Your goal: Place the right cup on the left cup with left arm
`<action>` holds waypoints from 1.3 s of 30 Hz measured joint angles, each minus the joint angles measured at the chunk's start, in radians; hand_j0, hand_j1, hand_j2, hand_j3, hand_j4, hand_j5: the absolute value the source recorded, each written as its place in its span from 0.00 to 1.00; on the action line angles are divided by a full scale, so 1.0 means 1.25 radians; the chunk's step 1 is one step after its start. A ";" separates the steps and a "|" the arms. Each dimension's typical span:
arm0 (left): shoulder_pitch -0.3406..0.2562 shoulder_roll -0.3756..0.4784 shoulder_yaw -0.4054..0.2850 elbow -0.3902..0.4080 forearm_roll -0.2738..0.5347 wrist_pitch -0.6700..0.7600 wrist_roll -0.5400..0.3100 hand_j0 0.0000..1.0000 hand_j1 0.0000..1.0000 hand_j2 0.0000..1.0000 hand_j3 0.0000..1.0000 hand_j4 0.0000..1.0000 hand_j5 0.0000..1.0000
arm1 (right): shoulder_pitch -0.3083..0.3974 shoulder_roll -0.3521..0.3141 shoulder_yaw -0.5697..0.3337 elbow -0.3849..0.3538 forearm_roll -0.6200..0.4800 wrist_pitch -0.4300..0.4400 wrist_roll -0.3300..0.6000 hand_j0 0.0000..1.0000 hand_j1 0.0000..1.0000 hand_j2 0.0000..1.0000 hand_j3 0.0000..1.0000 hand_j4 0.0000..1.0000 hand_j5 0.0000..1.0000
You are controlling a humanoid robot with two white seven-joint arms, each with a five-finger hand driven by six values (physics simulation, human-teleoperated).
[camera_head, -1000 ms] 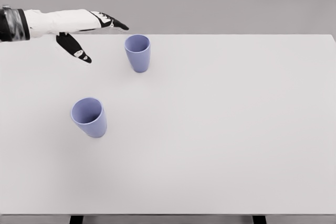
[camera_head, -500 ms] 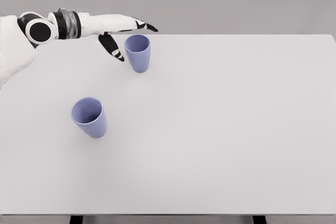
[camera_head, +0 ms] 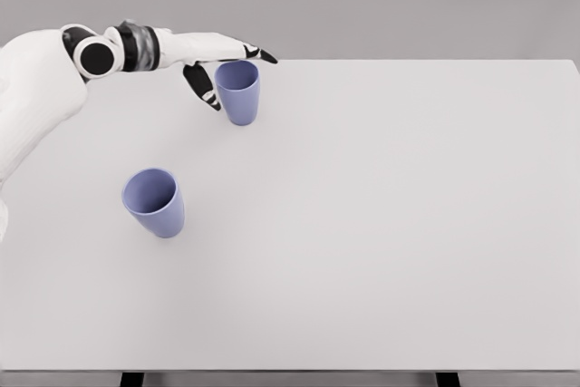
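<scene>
Though ungrasped, upright lavender right cup [camera_head: 238,92].

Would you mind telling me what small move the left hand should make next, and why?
Probably close the fingers around the right cup. The left hand is open, its fingers reaching past the far side of the rim and its thumb just left of the cup wall, so the cup sits between them, apparently ungrasped. The left cup stands upright nearer the camera, waiting.

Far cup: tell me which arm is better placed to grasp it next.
Left. The left hand is open right beside the far cup, thumb on its near side, fingers behind its rim. The right arm is out of view.
</scene>
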 measured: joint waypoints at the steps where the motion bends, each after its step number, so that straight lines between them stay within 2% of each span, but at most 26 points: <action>1: 0.000 -0.003 0.000 0.007 -0.002 0.000 0.000 1.00 1.00 1.00 1.00 1.00 1.00 | 0.000 0.000 0.000 0.000 0.000 0.000 0.000 1.00 1.00 1.00 1.00 1.00 1.00; 6: 0.000 -0.018 0.000 0.029 -0.010 0.000 0.000 1.00 1.00 1.00 1.00 1.00 1.00 | 0.000 0.000 0.000 0.000 0.000 0.000 0.000 1.00 1.00 1.00 1.00 1.00 1.00; 10: 0.000 -0.020 0.002 0.039 -0.023 0.000 0.002 0.75 0.75 0.75 0.75 0.75 0.75 | 0.000 0.000 0.000 0.000 0.000 0.000 0.000 1.00 1.00 1.00 1.00 1.00 1.00; 11: 0.000 -0.021 0.002 0.040 -0.024 0.000 0.002 0.73 0.73 0.73 0.73 0.73 0.73 | 0.000 0.000 0.000 0.000 0.000 0.000 0.000 1.00 1.00 1.00 1.00 1.00 1.00; 28: 0.007 -0.017 0.006 0.035 -0.025 0.001 0.008 0.68 0.68 0.68 0.68 0.68 0.68 | 0.000 0.000 0.000 0.000 0.000 0.000 0.000 1.00 1.00 1.00 1.00 1.00 1.00; 33: 0.011 0.018 0.030 -0.042 -0.018 0.000 0.007 0.66 0.66 0.66 0.66 0.66 0.66 | 0.000 0.000 0.000 0.000 0.000 0.000 0.000 1.00 1.00 1.00 1.00 1.00 1.00; 39: 0.012 0.102 0.036 -0.163 0.016 0.000 0.005 0.66 0.66 0.66 0.66 0.66 0.66 | 0.000 0.000 0.000 0.000 0.000 0.000 0.000 1.00 1.00 1.00 1.00 1.00 1.00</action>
